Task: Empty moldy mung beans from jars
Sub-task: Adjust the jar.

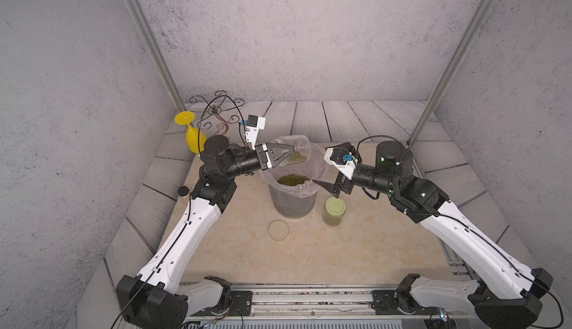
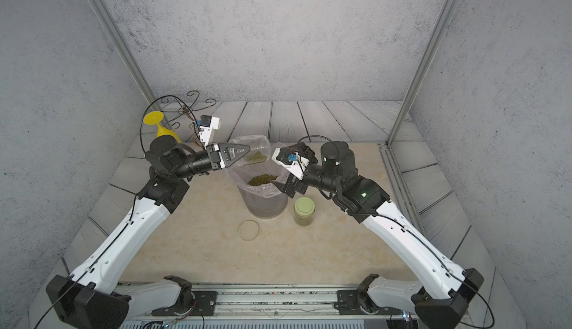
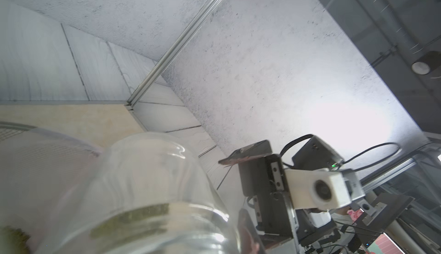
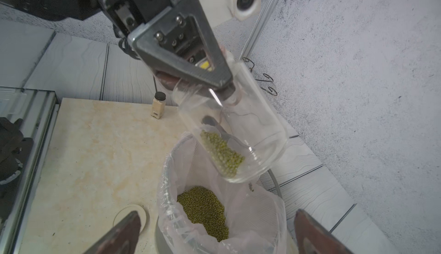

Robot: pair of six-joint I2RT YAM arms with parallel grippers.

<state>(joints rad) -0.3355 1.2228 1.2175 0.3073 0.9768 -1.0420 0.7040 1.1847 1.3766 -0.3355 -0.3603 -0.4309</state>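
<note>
The mung beans (image 4: 205, 213) are olive-green, the goblet (image 1: 194, 141) yellow.

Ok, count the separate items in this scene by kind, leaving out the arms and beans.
Glass jars: 2 (open jar tilted, green-lidded jar upright)
Loose beige lid: 1
Lined grey bin: 1
Black-capped bottle: 1
Yellow goblet: 1
Wire stand: 1
Total: 7

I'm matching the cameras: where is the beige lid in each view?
In a top view: beige lid on the table, in front of the bin.
In a top view: likewise.
Left wrist: absent.
Right wrist: beside the bin, partly behind the right gripper.
Shared landmark: the tilted jar.
</note>
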